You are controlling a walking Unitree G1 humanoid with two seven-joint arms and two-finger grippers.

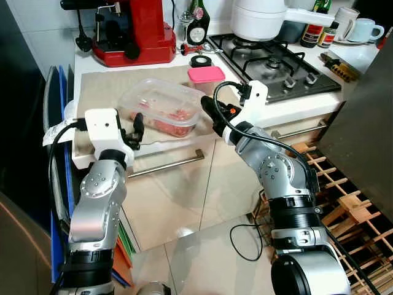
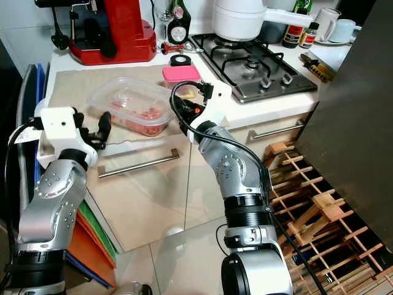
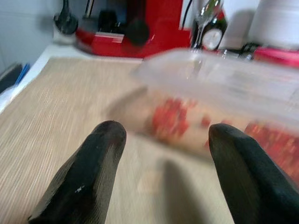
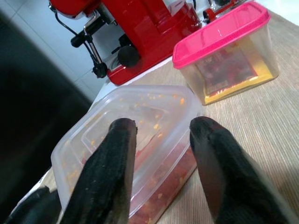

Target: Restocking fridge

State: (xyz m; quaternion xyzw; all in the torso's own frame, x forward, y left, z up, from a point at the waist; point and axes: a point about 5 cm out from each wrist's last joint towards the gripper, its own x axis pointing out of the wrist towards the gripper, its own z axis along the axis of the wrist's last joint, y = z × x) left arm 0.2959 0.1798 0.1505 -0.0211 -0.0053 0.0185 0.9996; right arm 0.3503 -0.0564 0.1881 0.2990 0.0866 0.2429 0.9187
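Observation:
A clear lidded tub [image 1: 161, 106] holding red food lies on the beige mat [image 1: 101, 86] near the counter's front edge. Behind it stands a smaller tub with a pink lid [image 1: 206, 75]. My left gripper [image 1: 136, 130] is open at the clear tub's left end, level with the counter edge; its fingers [image 3: 88, 177] frame the tub [image 3: 219, 93] without touching it. My right gripper [image 1: 212, 114] is open at the tub's right end. In the right wrist view its fingers [image 4: 112, 172] hover over the tub's lid [image 4: 140, 121], with the pink-lidded tub [image 4: 229, 51] beyond.
A red coffee machine [image 1: 138, 31] stands at the counter's back left, with bottles [image 1: 198, 21] beside it. A gas hob [image 1: 276, 64] with a white pot [image 1: 261, 18] lies to the right. A wooden wine rack [image 1: 344, 203] and a dark panel [image 1: 365, 123] flank my right side.

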